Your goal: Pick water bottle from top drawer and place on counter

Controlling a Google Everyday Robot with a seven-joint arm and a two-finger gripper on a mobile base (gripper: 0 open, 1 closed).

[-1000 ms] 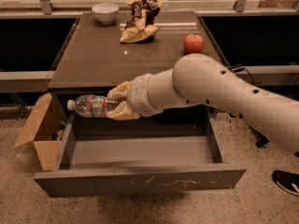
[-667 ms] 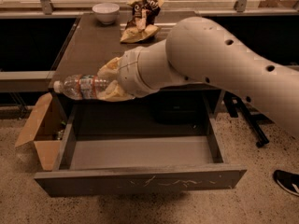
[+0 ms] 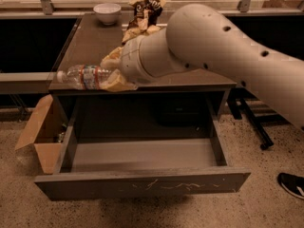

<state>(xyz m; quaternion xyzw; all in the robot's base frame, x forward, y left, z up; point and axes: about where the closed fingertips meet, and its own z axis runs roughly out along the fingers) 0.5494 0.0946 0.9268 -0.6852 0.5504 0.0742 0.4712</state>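
Camera view, left to right. Cardboard box [image 3: 35,132] sits on the floor at lower left, just beside the top drawer [image 3: 142,185], which is pulled out and looks empty.

Water bottle [image 3: 83,76] is out of the drawer. It's held horizontal at left of centre, cap pointing left, with the cap end near the front left corner of the counter [image 3: 95,39]. Gripper [image 3: 113,75] is clamped on the bottle's base end, one pad above and one below, right at the counter's front edge. Can't tell if the bottle touches the tabletop or hangs just over it.

White bowl [image 3: 107,12] and crumpled snack bag [image 3: 145,13] sit at the back of the counter, well apart from the bottle. Arm [image 3: 228,46] fills the upper right and covers the counter's right half.

My read: pick is done, place is in hand. Next move calls for shifting the bottle right and back until its whole length is over bare tabletop, then lowering to contact and releasing. Released here, it could roll off the corner.
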